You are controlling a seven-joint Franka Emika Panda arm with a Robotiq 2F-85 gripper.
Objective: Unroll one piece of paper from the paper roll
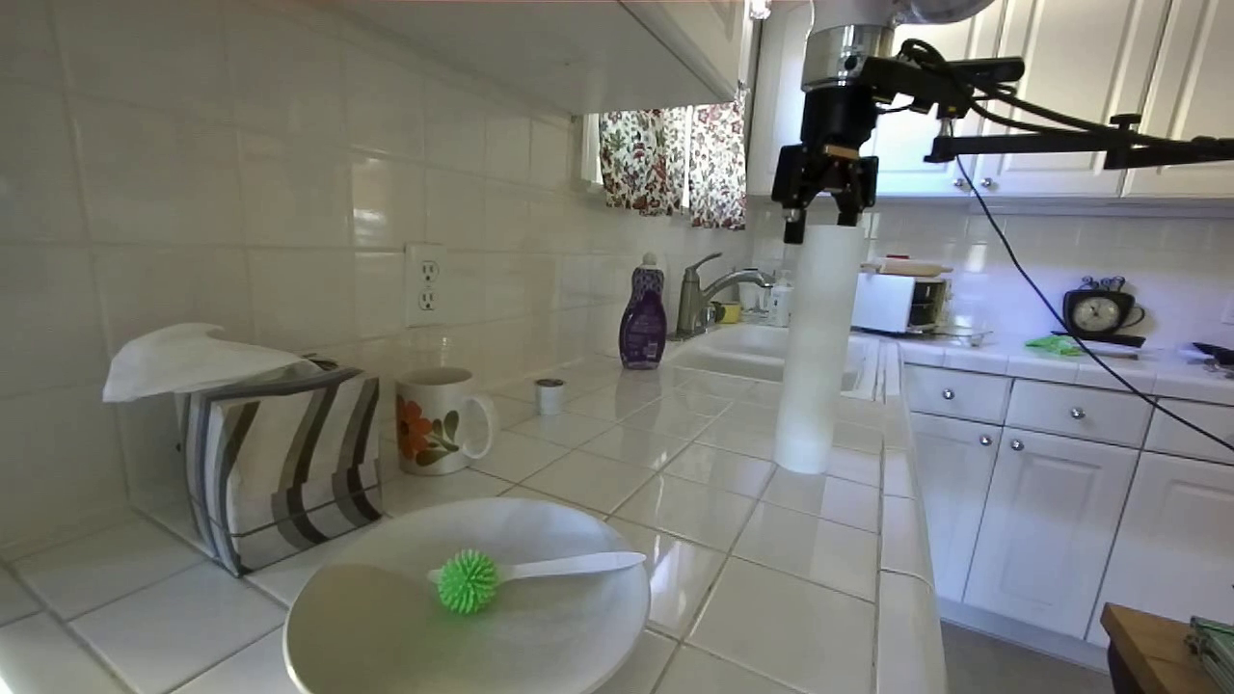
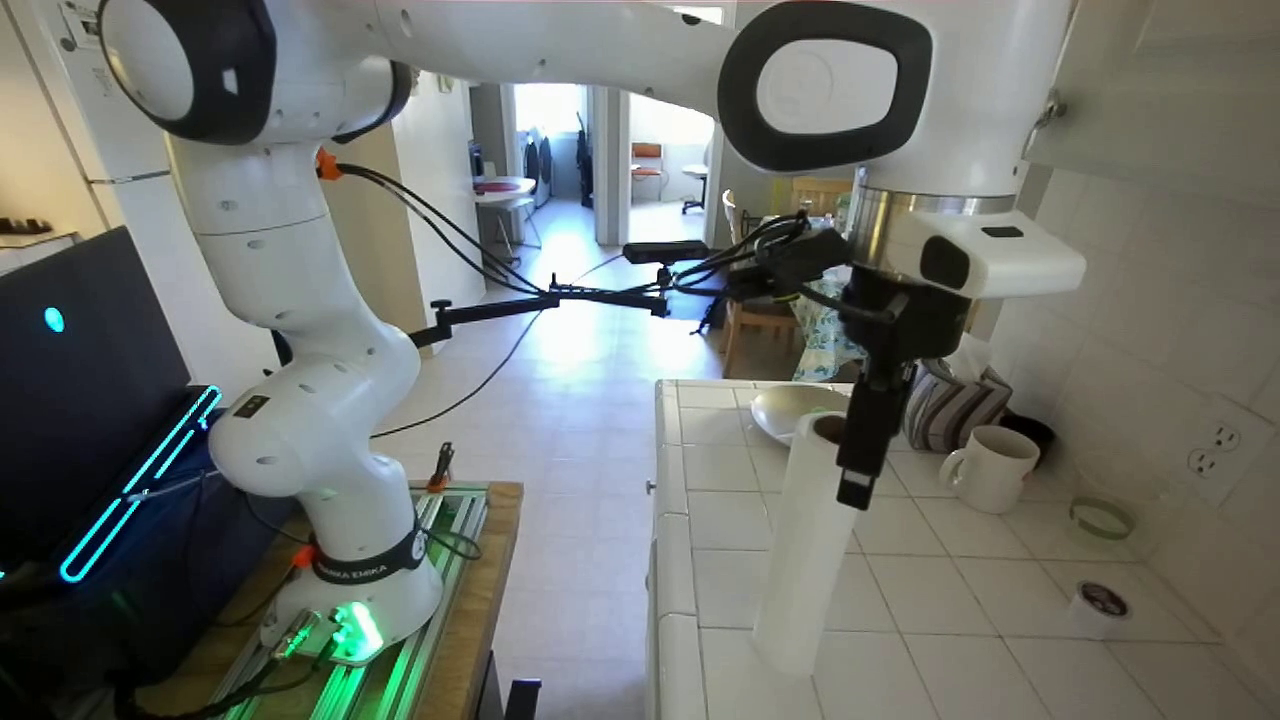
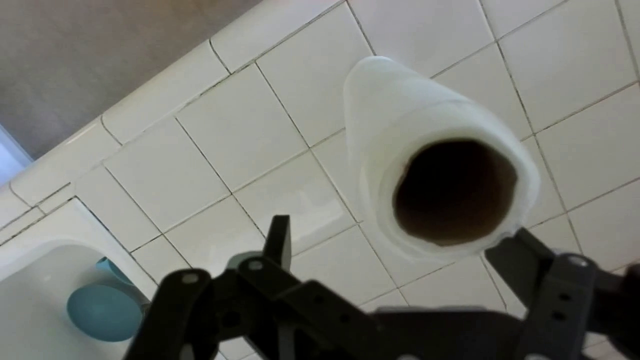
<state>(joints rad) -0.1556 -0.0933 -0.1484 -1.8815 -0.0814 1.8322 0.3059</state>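
Note:
The paper roll (image 1: 819, 347) stands on the white tiled counter, a tall white cylinder; it also shows in an exterior view (image 2: 805, 560). In the wrist view the roll (image 3: 372, 110) is seen from above with its dark, hollow core. The piece of paper does not show as a separate sheet; it seems to lie against the roll. My gripper (image 1: 821, 224) points down at the roll's top. In the wrist view the gripper (image 3: 397, 242) is open, its fingers wide apart with nothing between them. The right fingertip is at the roll's rim; I cannot tell if they touch.
A white bowl (image 1: 357, 617) holds a green brush (image 1: 468, 581). A mug (image 1: 439, 424), a striped tissue box (image 1: 289, 453), a small cup (image 1: 549, 396) and a purple bottle (image 1: 643, 318) stand along the wall. A sink (image 3: 40, 300) lies beside the roll. A cabinet (image 1: 540, 48) hangs overhead.

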